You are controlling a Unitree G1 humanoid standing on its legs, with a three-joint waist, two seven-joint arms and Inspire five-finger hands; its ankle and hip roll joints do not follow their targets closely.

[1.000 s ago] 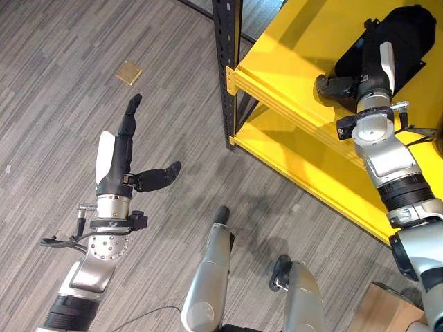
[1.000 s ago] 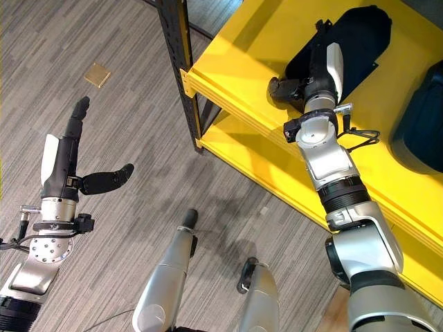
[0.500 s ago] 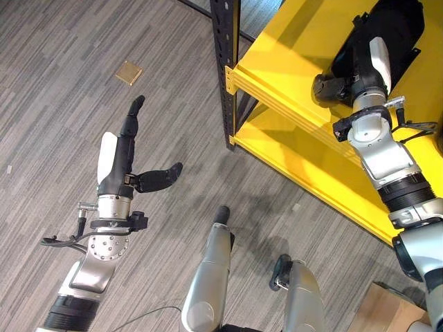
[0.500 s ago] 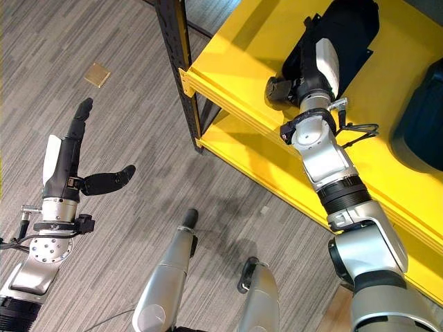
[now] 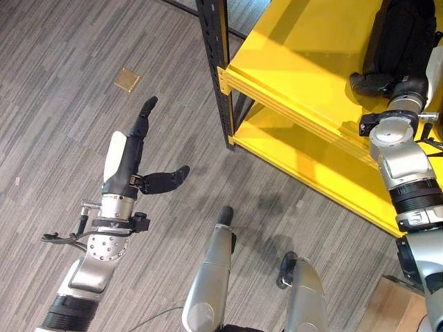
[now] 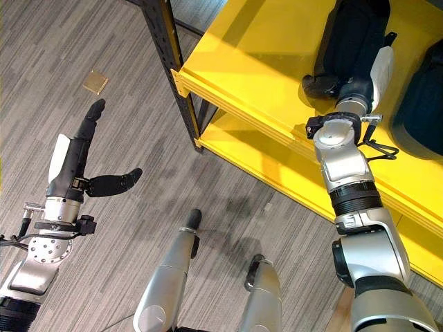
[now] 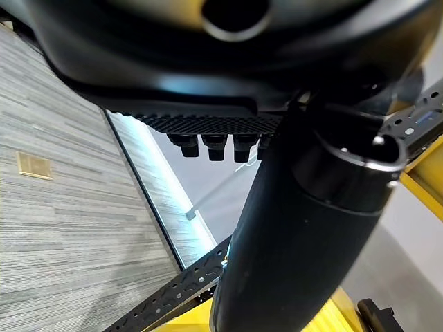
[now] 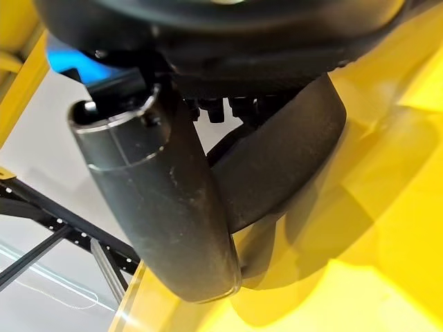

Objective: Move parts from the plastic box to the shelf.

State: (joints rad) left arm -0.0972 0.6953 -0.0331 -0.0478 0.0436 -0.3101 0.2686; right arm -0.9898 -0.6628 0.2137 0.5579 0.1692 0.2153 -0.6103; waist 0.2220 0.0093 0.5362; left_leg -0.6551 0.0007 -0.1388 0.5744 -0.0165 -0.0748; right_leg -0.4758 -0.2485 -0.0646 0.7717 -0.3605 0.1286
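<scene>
Biggest thing here is the floor (image 5: 83, 62), grey striped carpet covering the whole left and bottom of the eye views. Next is the yellow shelf (image 6: 263, 62) taking up the upper right, two levels of it, with a black perforated post (image 5: 220, 104) at its corner running down to the floor.

On the top level, upper right of the frame, lies a long black part (image 6: 353, 31), flat on the yellow surface. Another dark part (image 6: 422, 104) sits just beside it at the far right edge, cut off by the frame.

The right hand (image 6: 346, 86) comes up from the lower right and sits at the near end of the long black part, touching it. Its thumb sticks out to the left over the yellow board. In the right wrist view the thumb (image 8: 166, 207) and a curved black shape show over the shelf surface, but I honestly can't tell whether the fingers are wrapped round the part or loose.

The left hand (image 5: 128, 162) is over the carpet at centre left, holding nothing, fingers straight and pointing toward the upper right, thumb spread out sideways. Relaxed and released.

Smallest bit: a little tan square (image 5: 127, 79) lying on the floor in the upper left, well apart from the left hand.
</scene>
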